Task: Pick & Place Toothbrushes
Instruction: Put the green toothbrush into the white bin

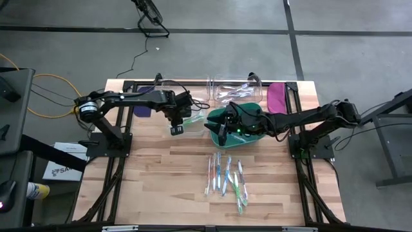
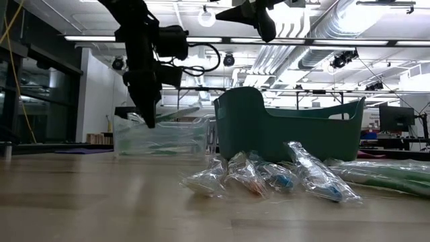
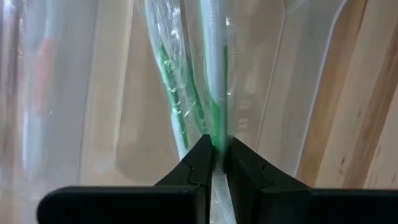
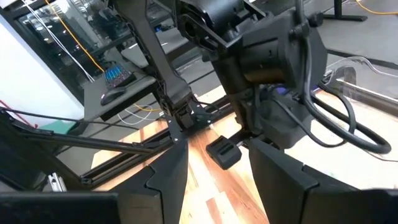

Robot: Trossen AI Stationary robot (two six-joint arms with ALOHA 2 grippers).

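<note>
The left end effector (image 3: 214,163) is pinched on a green, plastic-wrapped toothbrush (image 3: 214,93) over the clear plastic bin (image 1: 193,120) — the placing step; next it must lower and release. Beyond, the right end effector (image 1: 222,134) hangs spread, empty, above the teal tub (image 1: 215,116).

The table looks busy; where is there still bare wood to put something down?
Bare wood lies on the table left of the wrapped toothbrushes, and right of them. It is crowded at the back: clear bins, green basket, both arms.
</note>
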